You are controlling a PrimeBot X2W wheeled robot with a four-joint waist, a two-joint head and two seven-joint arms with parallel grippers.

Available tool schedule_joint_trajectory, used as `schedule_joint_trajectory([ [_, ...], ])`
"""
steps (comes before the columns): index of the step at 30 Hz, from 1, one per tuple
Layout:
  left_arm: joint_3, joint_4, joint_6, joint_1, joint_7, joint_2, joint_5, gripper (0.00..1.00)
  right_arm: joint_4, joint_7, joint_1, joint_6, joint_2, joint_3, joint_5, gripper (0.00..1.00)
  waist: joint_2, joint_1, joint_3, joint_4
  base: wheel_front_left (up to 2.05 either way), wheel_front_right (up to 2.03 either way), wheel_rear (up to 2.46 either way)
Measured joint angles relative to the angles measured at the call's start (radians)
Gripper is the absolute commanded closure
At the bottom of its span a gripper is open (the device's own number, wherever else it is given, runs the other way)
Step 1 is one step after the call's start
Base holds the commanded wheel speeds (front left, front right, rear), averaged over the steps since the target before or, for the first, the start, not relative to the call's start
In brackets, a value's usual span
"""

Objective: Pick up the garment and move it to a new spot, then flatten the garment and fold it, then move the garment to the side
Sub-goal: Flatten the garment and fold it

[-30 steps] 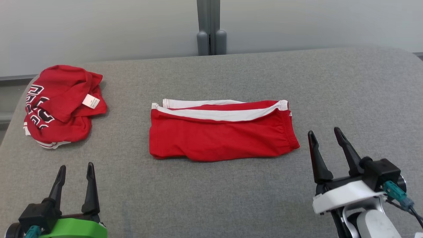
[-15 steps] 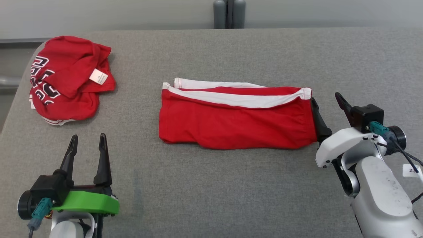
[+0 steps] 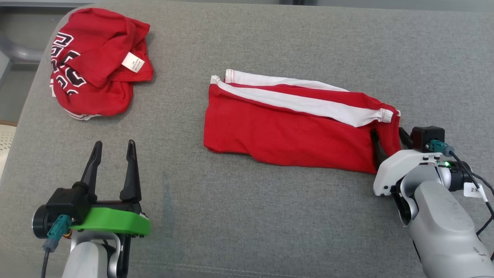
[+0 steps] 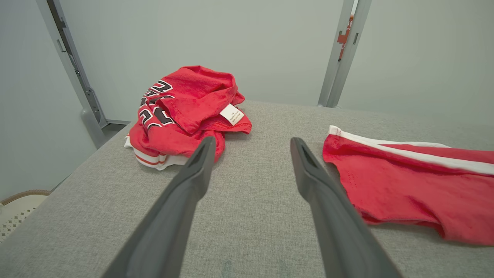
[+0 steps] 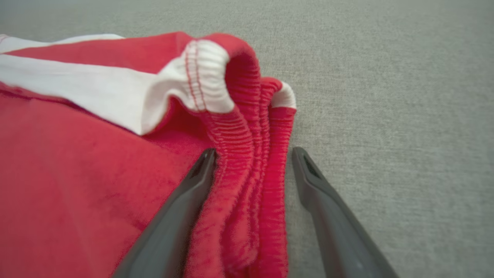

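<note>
The garment is a pair of red shorts with white side stripes, lying folded in the middle of the grey table. My right gripper is open at its right end. In the right wrist view the bunched elastic waistband lies between the two fingers of that gripper, one finger over the red cloth and the other over bare table. My left gripper hovers open and empty near the front left. In the left wrist view it points at the bare table between the garment's left end and a jersey.
A crumpled red jersey with black-and-white lettering and a white label lies at the far left corner. The grey fabric table ends just left of it. A pale woven basket stands below that edge. Grey posts rise behind the table.
The head camera has tilted down, shifting the whole picture. My right gripper has advanced from the front right to the garment's right end and now straddles the waistband. Both grippers stay open.
</note>
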Motion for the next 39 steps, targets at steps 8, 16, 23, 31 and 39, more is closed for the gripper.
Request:
schedule_joint_trajectory([
  [8,-0.009,0.007,0.000,-0.010,0.000,-0.006,-0.001,0.00,0.086,-0.036,-0.062,0.001,0.008,0.016,0.094,1.00,0.0000,0.0000,0.003,-0.006,0.00,0.00,0.00],
  [16,0.006,0.006,0.000,0.009,0.000,-0.003,0.000,0.00,0.112,-0.030,-0.063,0.001,-0.175,-0.003,0.182,1.00,0.0000,0.0000,-0.020,-0.046,0.00,0.00,0.00],
  [23,0.007,0.000,0.000,0.022,0.000,-0.004,0.006,0.00,0.042,0.076,-0.060,0.000,-0.288,0.012,0.296,1.00,0.0000,0.0000,-0.030,-0.094,0.00,0.00,0.00],
  [31,-0.004,0.008,0.000,0.024,0.000,-0.006,0.009,0.00,-0.148,0.286,-0.075,0.000,-0.236,0.096,0.490,1.00,0.0000,0.0001,-0.049,-0.145,0.00,0.00,0.00],
  [39,-0.017,0.022,-0.001,0.025,0.000,-0.009,0.009,0.00,-0.313,0.464,-0.074,0.000,-0.133,0.107,0.671,1.00,0.0000,0.0001,-0.076,-0.154,0.00,0.00,0.00],
])
